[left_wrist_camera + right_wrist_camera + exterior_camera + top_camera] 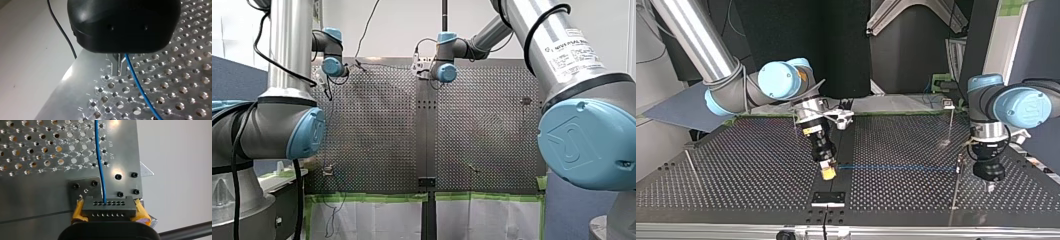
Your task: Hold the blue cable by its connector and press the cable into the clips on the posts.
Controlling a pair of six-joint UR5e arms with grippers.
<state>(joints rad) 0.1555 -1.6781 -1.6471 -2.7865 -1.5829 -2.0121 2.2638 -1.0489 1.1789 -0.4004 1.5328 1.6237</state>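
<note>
1. The connector (108, 206) is pinched from both sides by the yellow pads of my right gripper (108, 210), which is closed firmly on it and held low over the table.
2. From the connector, the blue cable (896, 167) is stretched almost level and fairly taut across the perforated table (736, 165) towards my left arm's side.
3. Its far end is lost near a thin post (954, 190) just beside my left gripper (119, 71). The metal fingers there are drawn together with nothing seen between them, and the cable passes just beside them.
4. The holding step is judged done, and the pressing into clips is judged to be at hand. No clip can be made out clearly.
5. For the next move, the cable would need to be lined up over a post's clip and lowered squarely. Tension would have to be supplied through the connector without twisting it.
</note>
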